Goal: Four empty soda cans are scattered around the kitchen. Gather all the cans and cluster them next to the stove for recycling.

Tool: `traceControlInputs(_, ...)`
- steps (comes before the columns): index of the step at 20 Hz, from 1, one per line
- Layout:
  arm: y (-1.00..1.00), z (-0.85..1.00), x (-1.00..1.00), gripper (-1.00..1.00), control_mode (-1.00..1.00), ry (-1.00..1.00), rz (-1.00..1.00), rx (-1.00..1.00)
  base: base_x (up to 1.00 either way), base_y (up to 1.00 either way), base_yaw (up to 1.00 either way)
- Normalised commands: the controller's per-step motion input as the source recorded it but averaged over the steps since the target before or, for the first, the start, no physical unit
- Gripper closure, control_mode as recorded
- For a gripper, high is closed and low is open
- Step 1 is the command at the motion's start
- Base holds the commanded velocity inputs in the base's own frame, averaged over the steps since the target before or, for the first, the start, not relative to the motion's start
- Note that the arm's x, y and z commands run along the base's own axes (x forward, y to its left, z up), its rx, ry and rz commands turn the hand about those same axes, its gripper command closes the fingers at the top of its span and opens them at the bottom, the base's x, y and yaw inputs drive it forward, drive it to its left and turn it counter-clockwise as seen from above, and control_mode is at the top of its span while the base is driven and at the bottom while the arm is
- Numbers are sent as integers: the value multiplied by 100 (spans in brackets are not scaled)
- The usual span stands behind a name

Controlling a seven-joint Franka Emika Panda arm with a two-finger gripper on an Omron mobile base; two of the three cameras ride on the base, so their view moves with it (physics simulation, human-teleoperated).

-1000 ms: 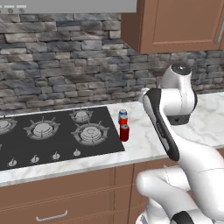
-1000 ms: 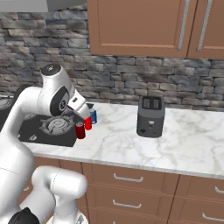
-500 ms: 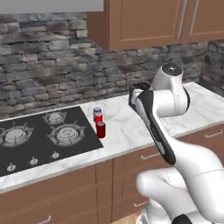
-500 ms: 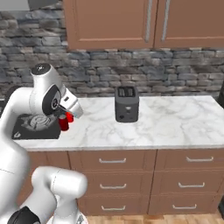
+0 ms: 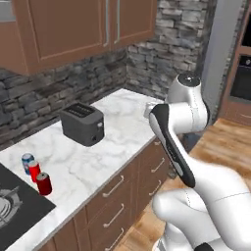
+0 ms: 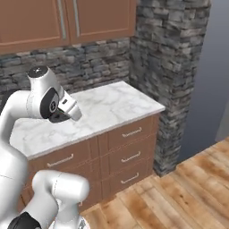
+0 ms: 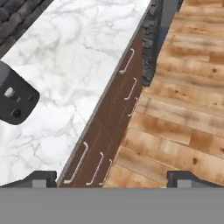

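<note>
Pincer point(image 7: 112, 177) spread wide, veined marble counter point(image 7: 83, 57), boxy dark toaster point(image 5: 82, 123)

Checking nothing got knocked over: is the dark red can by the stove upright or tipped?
Upright: the dark red can stands on the counter, silver top up.

Marble counter point(image 5: 122, 127): toaster point(image 5: 82, 123), soda cans point(image 5: 35, 174) nr stove point(image 5: 14, 211).
</note>
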Motion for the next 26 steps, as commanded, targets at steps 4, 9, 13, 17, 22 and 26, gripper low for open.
traceControlInputs(4, 0, 0, 0, -100, 100, 0, 0, 0, 0, -50, -79)
traceControlInputs(9, 0, 0, 0, -100, 100, 0, 0, 0, 0, -66, -74)
traceControlInputs(13, 0, 0, 0, -100, 100, 0, 0, 0, 0, -79, -70)
traceControlInputs(17, 0, 0, 0, -100, 100, 0, 0, 0, 4, -76, -67)
traceControlInputs(22, 0, 0, 0, -100, 100, 0, 0, 0, 89, -12, -47)
traceControlInputs(26, 0, 0, 0, -100, 100, 0, 0, 0, 100, 8, -24)
